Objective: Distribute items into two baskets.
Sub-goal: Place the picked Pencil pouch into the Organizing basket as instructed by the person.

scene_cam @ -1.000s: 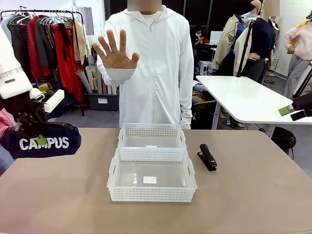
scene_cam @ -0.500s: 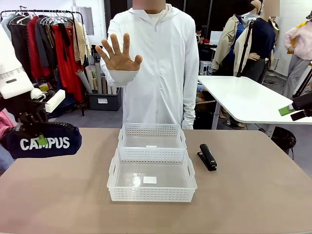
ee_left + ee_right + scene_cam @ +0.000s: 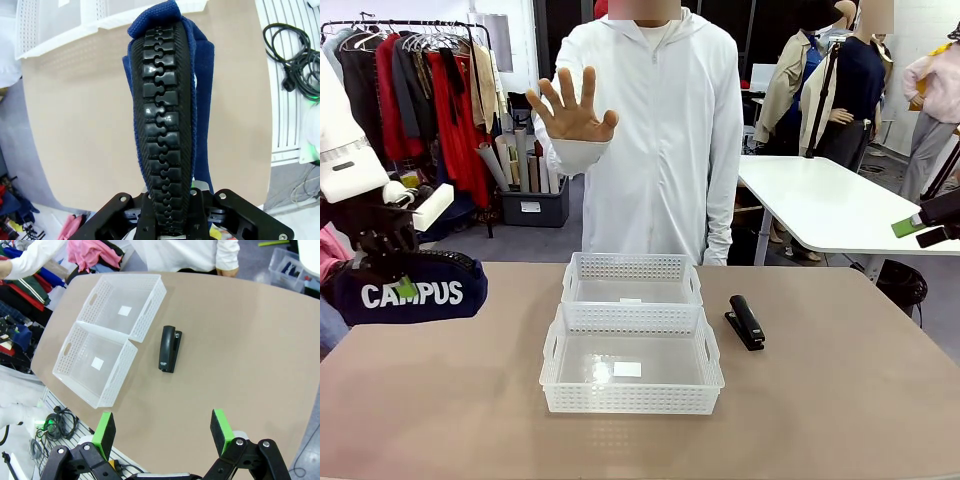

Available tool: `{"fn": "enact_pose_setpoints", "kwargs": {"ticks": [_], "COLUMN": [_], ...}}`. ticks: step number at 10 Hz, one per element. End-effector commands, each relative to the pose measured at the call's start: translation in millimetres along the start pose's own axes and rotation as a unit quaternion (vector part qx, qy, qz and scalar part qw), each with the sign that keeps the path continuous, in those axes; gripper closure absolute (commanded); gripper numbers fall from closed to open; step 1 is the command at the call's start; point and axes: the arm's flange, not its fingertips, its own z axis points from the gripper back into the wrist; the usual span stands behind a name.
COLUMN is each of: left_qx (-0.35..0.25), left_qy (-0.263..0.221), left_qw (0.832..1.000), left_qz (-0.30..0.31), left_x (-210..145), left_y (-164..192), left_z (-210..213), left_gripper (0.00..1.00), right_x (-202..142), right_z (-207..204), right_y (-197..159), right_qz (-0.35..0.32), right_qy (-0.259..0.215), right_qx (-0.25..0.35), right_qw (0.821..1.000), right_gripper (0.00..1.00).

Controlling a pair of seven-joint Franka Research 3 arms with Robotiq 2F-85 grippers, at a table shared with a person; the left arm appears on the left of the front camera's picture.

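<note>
My left gripper [image 3: 402,285] is shut on the navy "CAMPUS" pouch [image 3: 412,288], held in the air at the table's left edge; in the left wrist view the pouch [image 3: 167,115] rises from the jaws with its black zip facing me. Two white lattice baskets sit mid-table, one near [image 3: 631,400] and one far [image 3: 630,267], both empty apart from a label. The black stapler [image 3: 745,321] lies right of them, also seen as the stapler [image 3: 168,348] beside the baskets [image 3: 80,375]. My right gripper [image 3: 162,434] hangs open high above the table, its tip [image 3: 928,226] at the right edge.
A person in white stands at the far side with an open hand [image 3: 572,107] raised, palm toward me. The brown table [image 3: 840,400] is bare around the baskets. A clothes rack [image 3: 410,90] and another white table [image 3: 830,205] stand behind.
The person has shifted slightly right with the raised hand. Both arms and the pouch have barely moved.
</note>
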Motion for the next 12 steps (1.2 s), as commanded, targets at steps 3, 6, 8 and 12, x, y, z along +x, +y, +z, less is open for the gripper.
{"fn": "enact_pose_setpoints", "kwargs": {"ticks": [3, 6, 8, 12], "left_qx": [0.001, 0.001, 0.001, 0.001], "left_qy": [0.000, 0.000, 0.000, 0.000], "left_qw": [1.000, 1.000, 1.000, 1.000], "left_qz": [-0.001, -0.001, -0.001, -0.001], "left_x": [-0.8, -0.8, -0.8, -0.8], "left_y": [-0.6, -0.6, -0.6, -0.6], "left_z": [0.6, 0.6, 0.6, 0.6], "left_gripper": [1.00, 1.00, 1.00, 1.00], "right_x": [0.3, 0.3, 0.3, 0.3], "right_z": [0.0, 0.0, 0.0, 0.0], "right_y": [0.7, 0.7, 0.7, 0.7], "right_qz": [0.001, 0.001, 0.001, 0.001], "right_qy": [-0.003, -0.003, -0.003, -0.003], "right_qx": [0.004, 0.004, 0.004, 0.004], "right_qw": [1.000, 1.000, 1.000, 1.000], "right_gripper": [0.00, 0.00, 0.00, 0.00]}}
